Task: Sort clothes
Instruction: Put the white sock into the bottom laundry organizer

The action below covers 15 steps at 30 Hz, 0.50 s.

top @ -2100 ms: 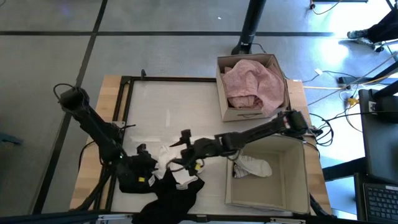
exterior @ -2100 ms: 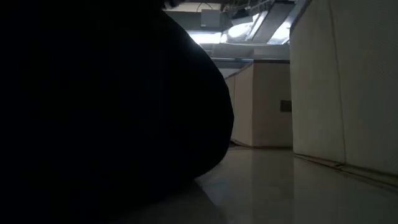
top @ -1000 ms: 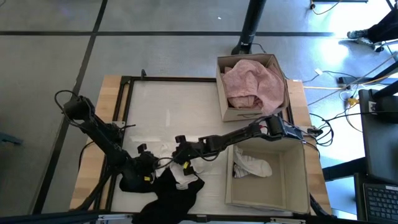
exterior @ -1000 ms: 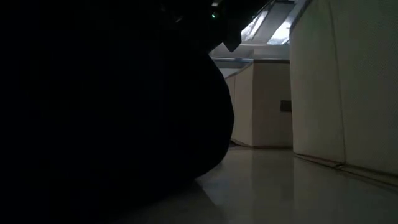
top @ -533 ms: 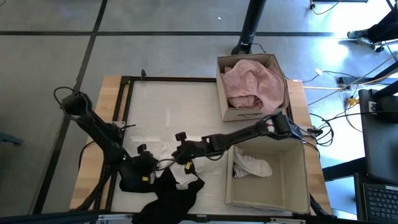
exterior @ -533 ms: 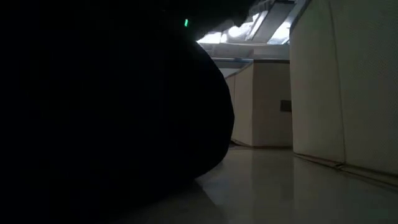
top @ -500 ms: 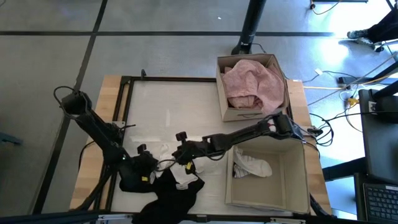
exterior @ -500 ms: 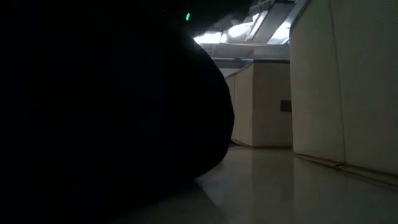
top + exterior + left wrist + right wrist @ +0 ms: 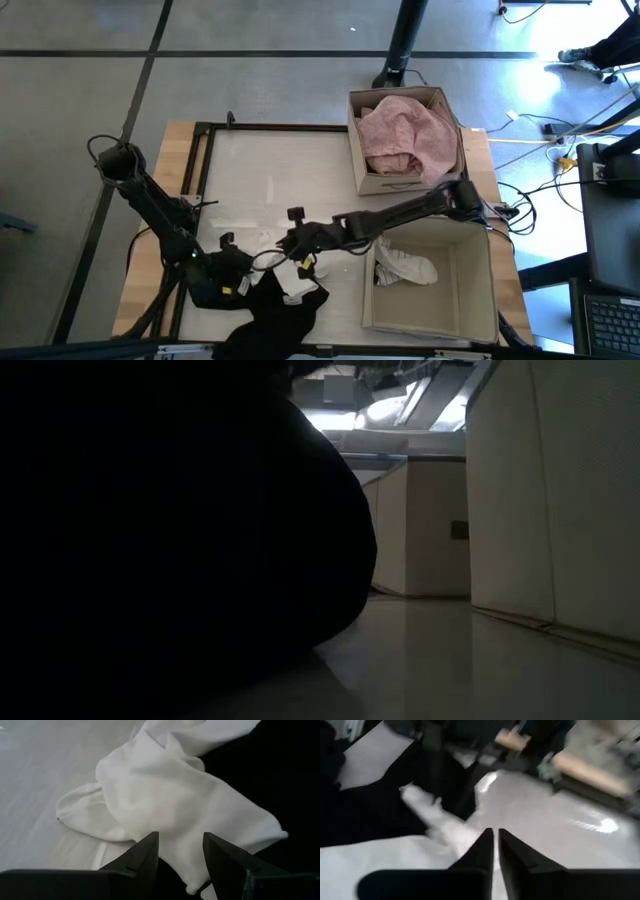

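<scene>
White garment (image 9: 170, 805): on desk (image 9: 270, 180) beside black garment (image 9: 275, 315). Left pincer (image 9: 180, 851): spread, just over white garment. Right pincer (image 9: 495, 842): nearly pressed together, above the same white piece.

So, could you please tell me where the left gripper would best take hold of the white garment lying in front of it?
Probably at the raised, bunched fold in the middle of the white garment, coming straight ahead from where the left gripper sits with its jaws open. That ridge stands up off the table, while the thin flat edges lie flush and the far side borders black fabric.
</scene>
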Available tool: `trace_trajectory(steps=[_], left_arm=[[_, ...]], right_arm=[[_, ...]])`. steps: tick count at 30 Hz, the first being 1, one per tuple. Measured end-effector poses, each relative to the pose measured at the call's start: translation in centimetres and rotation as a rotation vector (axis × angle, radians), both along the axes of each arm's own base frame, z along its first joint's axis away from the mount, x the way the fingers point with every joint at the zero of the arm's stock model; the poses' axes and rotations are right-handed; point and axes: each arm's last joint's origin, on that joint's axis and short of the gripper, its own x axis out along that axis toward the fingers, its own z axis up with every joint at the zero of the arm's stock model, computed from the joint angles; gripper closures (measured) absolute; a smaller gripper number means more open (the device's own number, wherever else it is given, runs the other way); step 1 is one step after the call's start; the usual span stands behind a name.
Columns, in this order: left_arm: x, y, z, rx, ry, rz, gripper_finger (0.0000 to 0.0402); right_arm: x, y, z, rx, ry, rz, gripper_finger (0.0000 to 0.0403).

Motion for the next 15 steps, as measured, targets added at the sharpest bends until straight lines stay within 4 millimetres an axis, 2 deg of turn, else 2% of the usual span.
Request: trace_trajectory(steps=[4,10,15], left_arm=[[0.0,0.0,0.0,-0.003,-0.003,0.006,0.0256],[-0.1,0.1,-0.1,-0.009,-0.001,0.014,0.0256],[-0.1,0.1,-0.1,-0.01,-0.001,0.014,0.0256]], right_arm=[[0.9,-0.4,-3.2,0.084,0.086,0.068,0.0302],[1.8,-1.8,-6.0,0.145,0.141,0.011,0.0183],[2.3,-2.3,-7.9,0.198,0.185,0.069,0.0127]])
